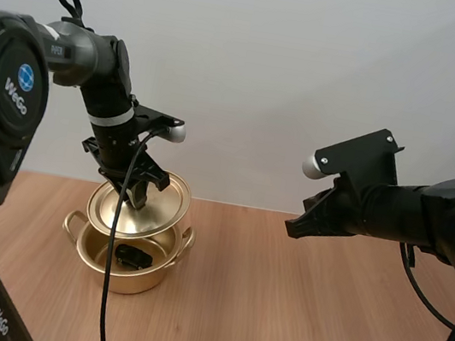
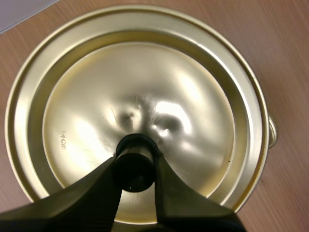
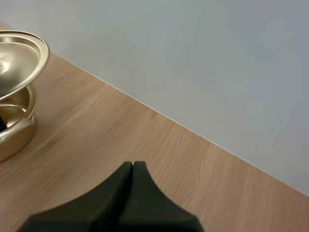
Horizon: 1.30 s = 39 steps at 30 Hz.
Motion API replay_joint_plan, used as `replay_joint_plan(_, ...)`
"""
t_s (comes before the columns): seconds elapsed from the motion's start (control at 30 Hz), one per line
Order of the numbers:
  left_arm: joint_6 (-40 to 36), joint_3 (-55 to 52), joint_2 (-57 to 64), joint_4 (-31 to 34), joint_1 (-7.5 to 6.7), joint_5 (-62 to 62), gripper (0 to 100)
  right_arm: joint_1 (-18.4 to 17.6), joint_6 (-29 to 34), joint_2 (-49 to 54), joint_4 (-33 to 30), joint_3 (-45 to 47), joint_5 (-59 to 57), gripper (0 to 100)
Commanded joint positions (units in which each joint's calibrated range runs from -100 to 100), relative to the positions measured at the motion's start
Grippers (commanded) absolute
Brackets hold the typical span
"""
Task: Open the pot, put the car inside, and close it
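Observation:
A gold pot (image 1: 129, 269) stands on the wooden table at the left, with a small black car (image 1: 133, 255) lying inside it. My left gripper (image 1: 136, 199) is shut on the black knob (image 2: 133, 163) of the gold lid (image 1: 140, 203), which hangs tilted just above the pot's rim. The lid (image 2: 135, 106) spreads beneath the fingers that pinch the knob. My right gripper (image 1: 294, 228) hovers above the table at the right, shut on nothing, its fingers (image 3: 133, 170) lying together as one dark wedge. The lid (image 3: 19, 58) and pot (image 3: 14, 130) sit far off to its side.
The wooden table (image 1: 290, 319) stretches bare between the pot and the right arm. A plain light wall stands behind the table's far edge.

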<state>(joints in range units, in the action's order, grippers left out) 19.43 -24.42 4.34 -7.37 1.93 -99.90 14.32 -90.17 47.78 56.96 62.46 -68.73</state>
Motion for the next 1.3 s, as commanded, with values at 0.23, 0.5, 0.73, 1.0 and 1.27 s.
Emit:
replay_joint_plan(0.23,1.77,-7.58,-0.08,0.18,-0.01,-0.10,0,-0.03,-0.03,-0.01,-0.21,0.04,0.08,0)
replay_joint_plan(0.5,1.77,-8.81,-0.08,0.89,-0.01,-0.10,0,-0.03,-0.03,-0.01,-0.21,0.04,0.08,0)
replay_joint_plan(0.73,1.58,-8.81,-0.08,1.35,-0.01,-0.10,0,-0.03,0.36,-0.01,-0.30,0.04,0.08,0)
replay_joint_plan(1.0,1.58,-10.56,-0.37,1.45,-0.01,-0.10,0,-0.03,0.36,-0.01,-0.30,0.04,0.08,0)
replay_joint_plan(1.27,1.58,-11.06,-1.24,1.94,-0.01,-0.10,0,-0.03,0.73,-0.01,-0.23,0.04,0.08,0)
